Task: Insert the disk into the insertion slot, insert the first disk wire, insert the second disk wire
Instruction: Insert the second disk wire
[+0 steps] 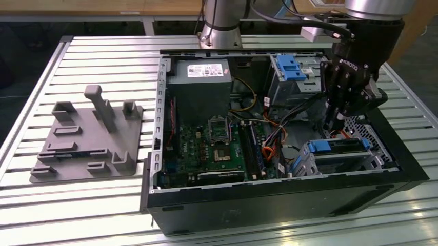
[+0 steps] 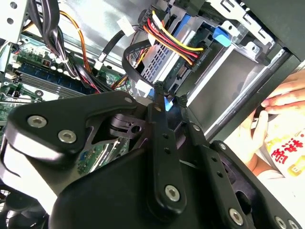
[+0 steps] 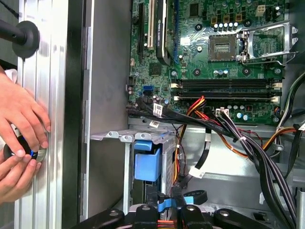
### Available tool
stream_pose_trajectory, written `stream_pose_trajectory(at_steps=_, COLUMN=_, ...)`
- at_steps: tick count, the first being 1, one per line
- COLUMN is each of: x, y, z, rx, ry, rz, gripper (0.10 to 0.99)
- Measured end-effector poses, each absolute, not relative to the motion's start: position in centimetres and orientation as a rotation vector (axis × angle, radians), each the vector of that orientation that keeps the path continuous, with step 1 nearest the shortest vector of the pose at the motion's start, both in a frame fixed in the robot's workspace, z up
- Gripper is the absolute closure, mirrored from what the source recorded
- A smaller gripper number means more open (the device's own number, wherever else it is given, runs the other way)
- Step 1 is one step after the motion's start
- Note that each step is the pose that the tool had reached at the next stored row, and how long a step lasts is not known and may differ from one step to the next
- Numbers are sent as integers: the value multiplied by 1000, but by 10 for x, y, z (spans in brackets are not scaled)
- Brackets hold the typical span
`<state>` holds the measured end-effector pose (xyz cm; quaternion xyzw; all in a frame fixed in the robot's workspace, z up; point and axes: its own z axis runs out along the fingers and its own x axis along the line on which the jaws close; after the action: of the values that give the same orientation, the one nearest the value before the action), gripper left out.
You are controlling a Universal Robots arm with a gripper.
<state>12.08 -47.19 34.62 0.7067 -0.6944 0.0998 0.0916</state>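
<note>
So the disk (image 1: 340, 147) is already sitting in the insertion slot (image 1: 366, 154), at the front corner of the open PC case (image 1: 274, 200) nearest the exterior view's right. The claw (image 1: 333, 124) hangs just above the slot's inner end, and in the second wrist view its fingertips (image 2: 159, 90) are pinched on a small blue caddy tab (image 2: 167, 103) right by the drive's back edge, where a red-yellow-black wire bundle (image 2: 174, 40) is plugged in. Motherboard (image 1: 219, 148) fills the middle of the case. Someone's hands (image 3: 19, 138) rest on the slatted surface (image 1: 89, 205) beside the case.
</note>
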Motion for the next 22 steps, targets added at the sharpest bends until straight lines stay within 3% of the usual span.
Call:
stream_pose_trajectory(at_steps=19, x=122, y=-476, z=345, rx=2124, ry=-2089, rz=260, gripper=824)
stream_pose_trajectory(at_steps=21, x=122, y=-477, z=345, rx=2127, ry=-2091, rz=256, gripper=839)
stream_pose_trajectory(at_steps=22, x=122, y=-477, z=345, rx=2128, ry=-2092, rz=254, gripper=906)
